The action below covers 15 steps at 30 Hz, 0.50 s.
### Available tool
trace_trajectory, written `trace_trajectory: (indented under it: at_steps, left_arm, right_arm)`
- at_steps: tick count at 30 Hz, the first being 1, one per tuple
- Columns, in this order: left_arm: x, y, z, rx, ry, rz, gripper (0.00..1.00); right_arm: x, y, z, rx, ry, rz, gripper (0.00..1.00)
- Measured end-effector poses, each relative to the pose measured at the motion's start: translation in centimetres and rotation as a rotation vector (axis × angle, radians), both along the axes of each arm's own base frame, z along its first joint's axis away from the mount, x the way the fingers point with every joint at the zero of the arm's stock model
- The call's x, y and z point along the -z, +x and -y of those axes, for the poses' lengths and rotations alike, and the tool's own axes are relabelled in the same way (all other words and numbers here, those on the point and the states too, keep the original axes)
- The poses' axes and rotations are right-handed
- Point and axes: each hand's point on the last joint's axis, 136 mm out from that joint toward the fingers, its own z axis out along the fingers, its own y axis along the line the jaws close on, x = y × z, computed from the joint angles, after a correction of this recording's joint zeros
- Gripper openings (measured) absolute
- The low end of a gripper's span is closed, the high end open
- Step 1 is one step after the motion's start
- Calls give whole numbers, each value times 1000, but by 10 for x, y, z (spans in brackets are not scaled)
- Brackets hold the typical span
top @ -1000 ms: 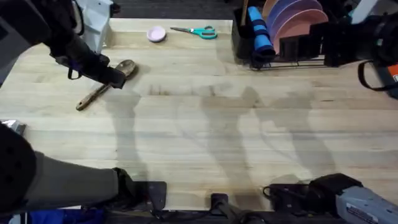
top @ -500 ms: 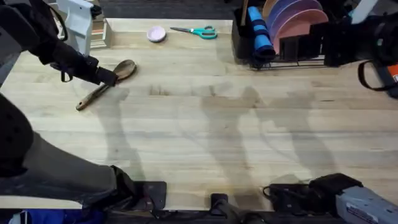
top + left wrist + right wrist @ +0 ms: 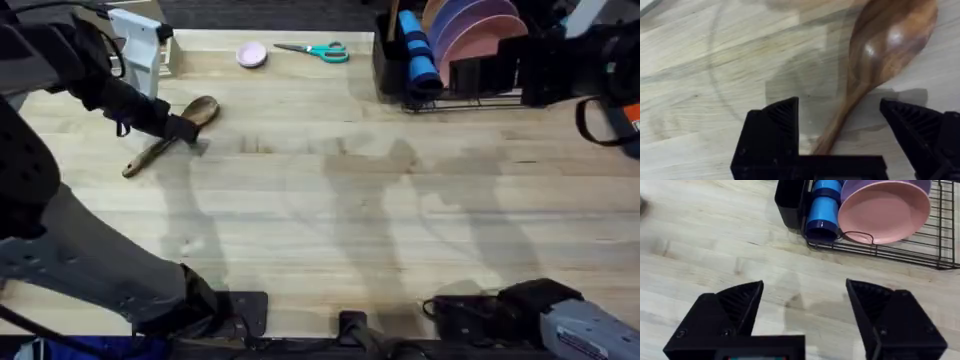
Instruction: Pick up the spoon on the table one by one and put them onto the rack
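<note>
1. The brown wooden spoon with an oval bowl and a long slim handle is lying flat on the pale wooden tabletop at its far left. Its bowl is pointing toward the far edge and its handle is slanting back toward the left edge.
2. The left gripper is hanging over the spoon's neck, just behind the bowl. In the left wrist view its black jaws are standing apart, one on each side of the spoon, with the neck running between them; they are not touching the wood.
3. The right gripper is showing in its own wrist view, its jaws spread wide over bare tabletop, holding nothing, a short way in front of the rack.
4. The black wire dish rack with a tall black boxy caddy at its left end is standing at the far right of the tabletop, well apart from the spoon. It is carrying a blue tumbler lying on its side and pink plates on edge.
5. A wide stretch of bare tabletop is lying open between spoon and rack. Along the far edge, a small pink round dish and teal-handled scissors are sitting between the two, away from the spoon.
6. A white and beige box is standing near the far left corner, just beyond the spoon's bowl.
7. The spoon's bowl is looking glossy, dark brown with lighter grain, and is catching highlights.
</note>
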Motion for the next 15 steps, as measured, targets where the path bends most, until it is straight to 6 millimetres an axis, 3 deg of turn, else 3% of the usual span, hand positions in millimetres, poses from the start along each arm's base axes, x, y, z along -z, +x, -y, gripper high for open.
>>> trace_trajectory:
  at_steps: [15]
  left_arm:
    - [4,-5,2,-15,-36,-49,993]
  right_arm:
    - [0,0,0,0,0,1,998]
